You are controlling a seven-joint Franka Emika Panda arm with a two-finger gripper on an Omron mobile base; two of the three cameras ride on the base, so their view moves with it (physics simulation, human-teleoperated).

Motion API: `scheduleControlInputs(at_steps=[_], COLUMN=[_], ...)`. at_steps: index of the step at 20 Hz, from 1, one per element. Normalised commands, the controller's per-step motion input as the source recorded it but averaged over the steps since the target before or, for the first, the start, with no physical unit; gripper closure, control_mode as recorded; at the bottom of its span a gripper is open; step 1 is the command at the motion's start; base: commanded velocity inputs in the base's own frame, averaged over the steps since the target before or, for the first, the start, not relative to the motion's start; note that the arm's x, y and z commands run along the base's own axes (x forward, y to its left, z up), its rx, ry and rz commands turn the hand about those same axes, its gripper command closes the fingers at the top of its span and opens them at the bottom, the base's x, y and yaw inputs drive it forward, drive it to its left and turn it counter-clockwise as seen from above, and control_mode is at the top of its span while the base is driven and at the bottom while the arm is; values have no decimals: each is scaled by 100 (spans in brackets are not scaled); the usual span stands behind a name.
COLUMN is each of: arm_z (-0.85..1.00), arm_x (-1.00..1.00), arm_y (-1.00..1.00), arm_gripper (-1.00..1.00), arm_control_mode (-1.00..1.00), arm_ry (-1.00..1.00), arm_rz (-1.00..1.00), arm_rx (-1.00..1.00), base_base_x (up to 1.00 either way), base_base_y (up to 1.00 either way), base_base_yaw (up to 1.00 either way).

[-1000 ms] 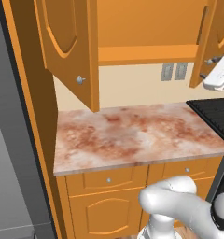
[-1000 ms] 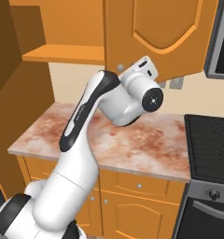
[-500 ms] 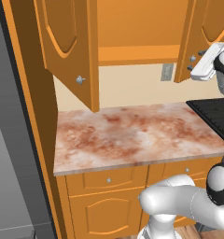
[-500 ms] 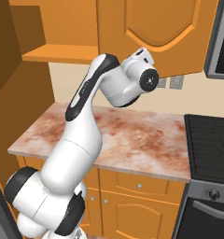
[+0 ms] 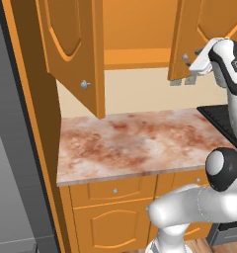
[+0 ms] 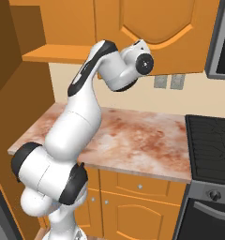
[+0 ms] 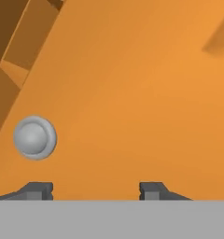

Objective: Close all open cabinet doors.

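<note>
Cabinet doors are the job, and the nearest to the gripper (image 7: 96,189) is the right-hand upper door (image 5: 207,29), seen up close in the hand view with its round silver knob (image 7: 34,138) just off the left fingertip (image 7: 38,189). The jaws stand apart and hold nothing; whether the tips touch the wood cannot be told. That door hangs only partly open above the stove side, so the step in hand looks like pushing it home, which calls for a steady press toward the cabinet face. Farther off, the left upper door (image 5: 73,49) stands wide open over the marbled counter (image 5: 135,143), still to be shut.
</note>
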Motion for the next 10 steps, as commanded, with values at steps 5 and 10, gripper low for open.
scheduleControlInputs(at_steps=[5,10], arm_z=[-8,-14], arm_x=[67,61], arm_y=[27,29], arm_gripper=[-100,-100], arm_control_mode=[-100,-100], arm_ry=[4,3], arm_rz=[0,0], arm_rx=[-1,-2], base_base_x=[0,0], base_base_y=[0,0], base_base_yaw=[0,0])
